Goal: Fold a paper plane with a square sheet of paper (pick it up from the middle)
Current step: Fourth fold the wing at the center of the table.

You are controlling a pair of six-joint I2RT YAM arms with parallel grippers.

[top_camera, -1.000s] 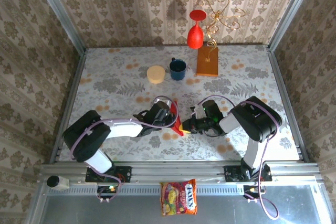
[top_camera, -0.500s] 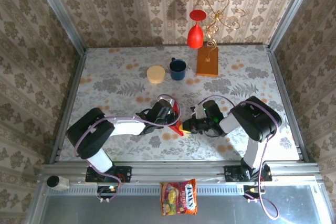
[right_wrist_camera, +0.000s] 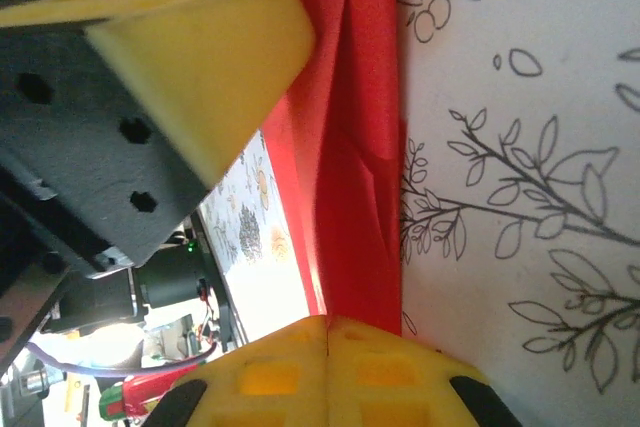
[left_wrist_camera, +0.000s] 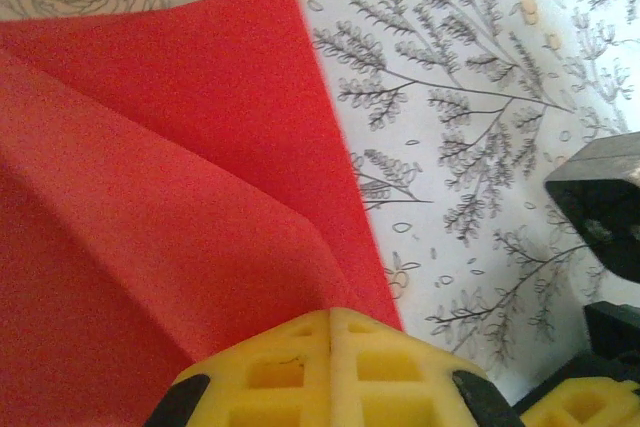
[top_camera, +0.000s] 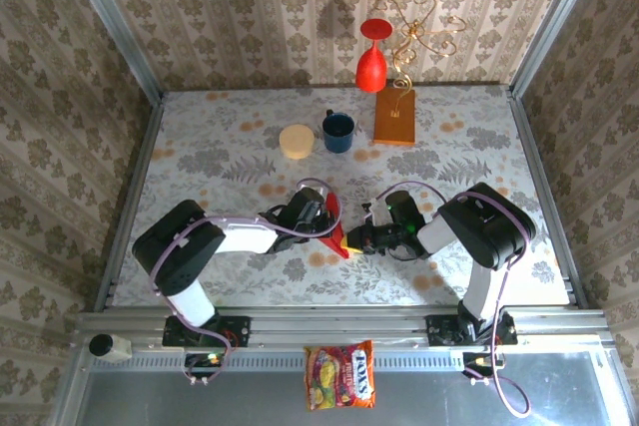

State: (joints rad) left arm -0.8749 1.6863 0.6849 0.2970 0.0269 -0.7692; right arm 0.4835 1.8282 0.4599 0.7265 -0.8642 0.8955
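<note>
The square sheet of paper [top_camera: 336,231] is bright red, creased and folded, standing up on edge at the table's middle front. My left gripper [top_camera: 327,222] comes in from the left and is shut on it. In the left wrist view the yellow fingertips meet at the left gripper [left_wrist_camera: 331,313], pinching the folded red paper [left_wrist_camera: 150,197]. My right gripper [top_camera: 352,239] reaches in from the right. In the right wrist view its gripper [right_wrist_camera: 328,323] has its tips together on the paper's lower edge [right_wrist_camera: 350,147], with a left finger [right_wrist_camera: 190,47] close above.
At the back of the table stand a beige round lid [top_camera: 297,141], a blue mug [top_camera: 337,132], an orange-brown block [top_camera: 395,116], a red goblet vase [top_camera: 371,57] and a gold wire ornament [top_camera: 424,32]. A candy bag [top_camera: 340,374] lies on the front rail.
The left arm's elbow has swung a little to the right and its gripper has edged toward the paper's fold. The right arm and the paper stay where they were.
</note>
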